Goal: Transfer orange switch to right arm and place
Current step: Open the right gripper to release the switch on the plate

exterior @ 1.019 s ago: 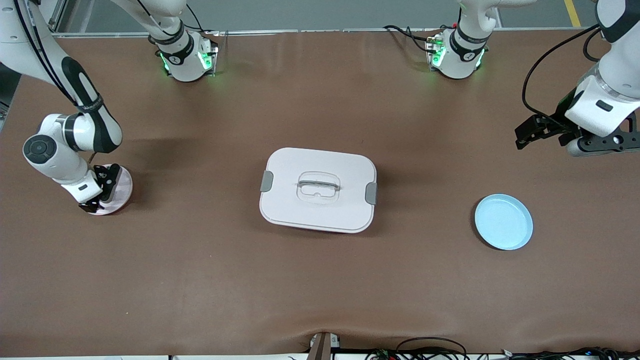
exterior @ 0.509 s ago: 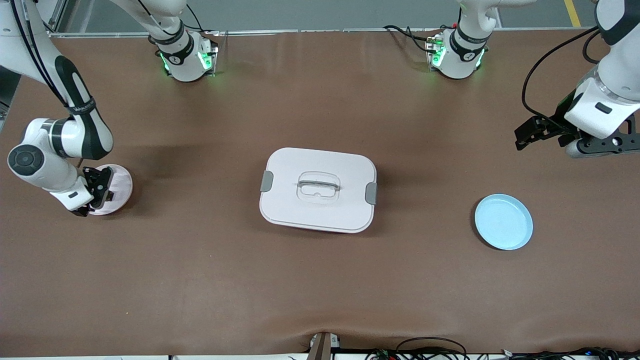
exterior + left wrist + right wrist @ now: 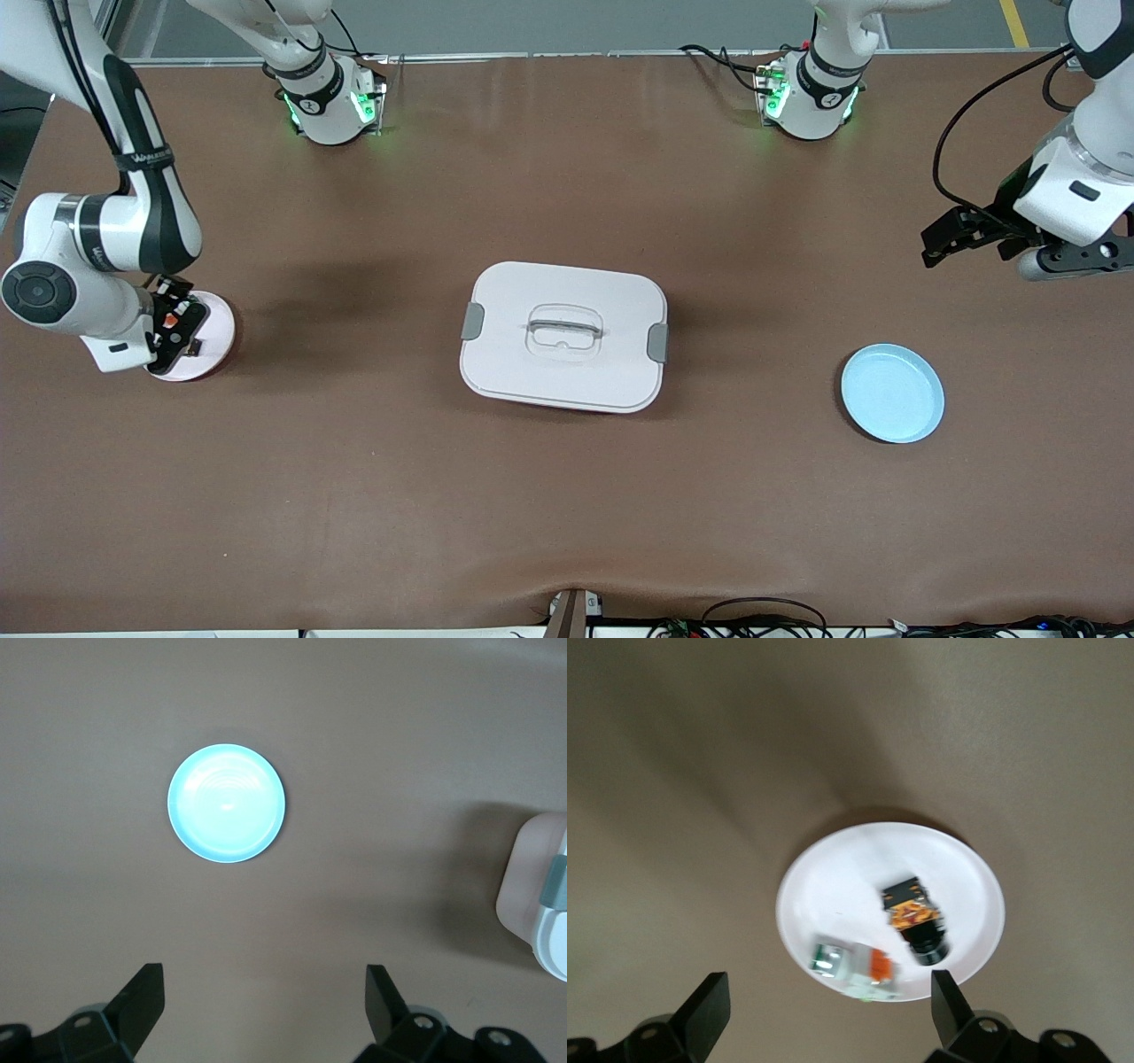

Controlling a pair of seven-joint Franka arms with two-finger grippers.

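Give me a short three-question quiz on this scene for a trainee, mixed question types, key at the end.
1. True or false: the orange switch lies on the blue plate.
2. What is the open right gripper over? A) the lidded white box B) the white plate C) bare table
3. Fill in: beside the switch lies a small silvery-white piece with a ___ bit.

Key: 1 false, it lies on the white plate. 2 B. 3 red-orange. The left gripper, also open, waits over bare table at the left arm's end.
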